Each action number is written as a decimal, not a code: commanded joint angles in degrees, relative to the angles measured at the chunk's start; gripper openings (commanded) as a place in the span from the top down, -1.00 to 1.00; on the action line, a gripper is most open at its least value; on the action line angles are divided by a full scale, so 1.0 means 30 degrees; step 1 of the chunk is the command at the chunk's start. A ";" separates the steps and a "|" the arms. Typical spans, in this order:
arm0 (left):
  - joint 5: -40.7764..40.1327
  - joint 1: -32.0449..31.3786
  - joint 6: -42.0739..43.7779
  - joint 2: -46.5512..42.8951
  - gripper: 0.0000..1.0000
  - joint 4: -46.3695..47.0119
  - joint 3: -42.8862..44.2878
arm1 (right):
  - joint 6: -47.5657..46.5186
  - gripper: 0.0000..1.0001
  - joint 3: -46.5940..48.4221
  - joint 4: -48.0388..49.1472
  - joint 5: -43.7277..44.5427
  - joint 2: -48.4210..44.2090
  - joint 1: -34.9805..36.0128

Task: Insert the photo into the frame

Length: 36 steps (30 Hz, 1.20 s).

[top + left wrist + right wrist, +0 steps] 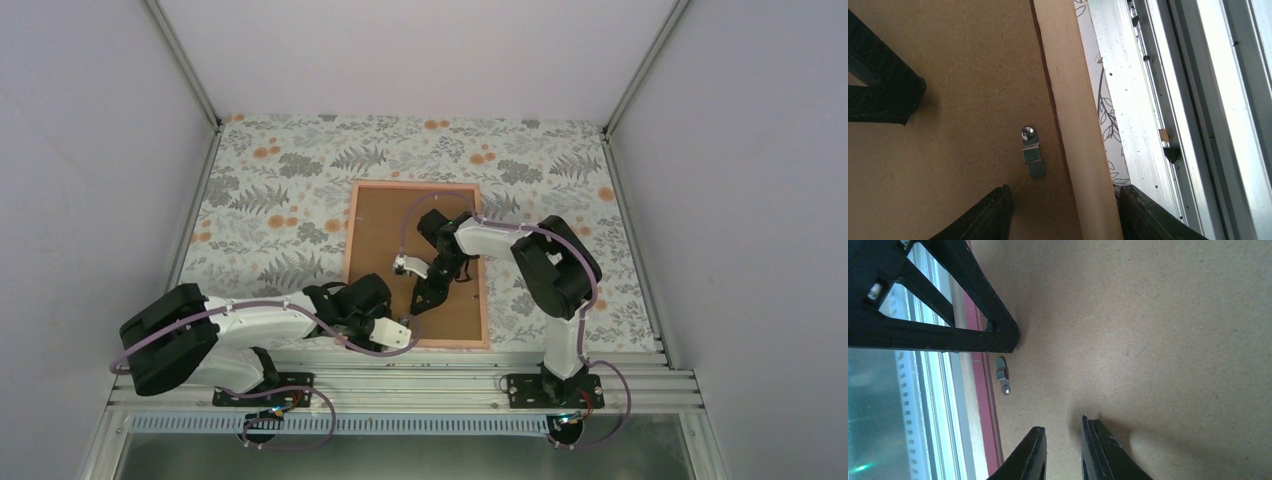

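The frame (349, 240) lies face down mid-table, its back filled by the plain brown backing board (385, 235). The photo is not in view. My left gripper (405, 330) is open at the frame's near edge, its jaws either side of the pale frame rail (1075, 125), one finger (993, 215) over the board and the other outside the rail. My right gripper (418, 305) points down at the board (1148, 340) close to the left gripper, its jaws a narrow gap apart with nothing between them (1063, 450). A small metal turn clip (1032, 152) sits on the board by the rail.
The tablecloth (270, 190) has a leaf and flower print. The metal rail (400, 375) that carries the arm bases runs just past the frame's near edge. The left gripper's black fingers (973, 315) show close by in the right wrist view, next to the same clip (1004, 375).
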 commanded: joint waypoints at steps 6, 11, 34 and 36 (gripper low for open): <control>-0.0397 -0.0715 0.0211 0.1419 -0.07 0.1628 0.0316 | 0.0364 0.58 -0.0405 0.1496 0.2824 0.1026 -0.0120; -0.0482 -0.1398 0.0340 0.1748 -0.07 0.1313 0.0550 | 0.0394 0.58 -0.0552 0.1531 0.2769 0.0951 -0.0177; -0.1180 -0.1555 -0.0370 0.0666 -0.06 -0.0145 0.0117 | 0.0557 0.59 -0.0968 0.1723 0.2564 0.0633 -0.0239; -0.1014 -0.1712 -0.0391 0.1165 -0.05 -0.0071 0.0294 | 0.0623 0.59 -0.1012 0.1758 0.2535 0.0618 -0.0239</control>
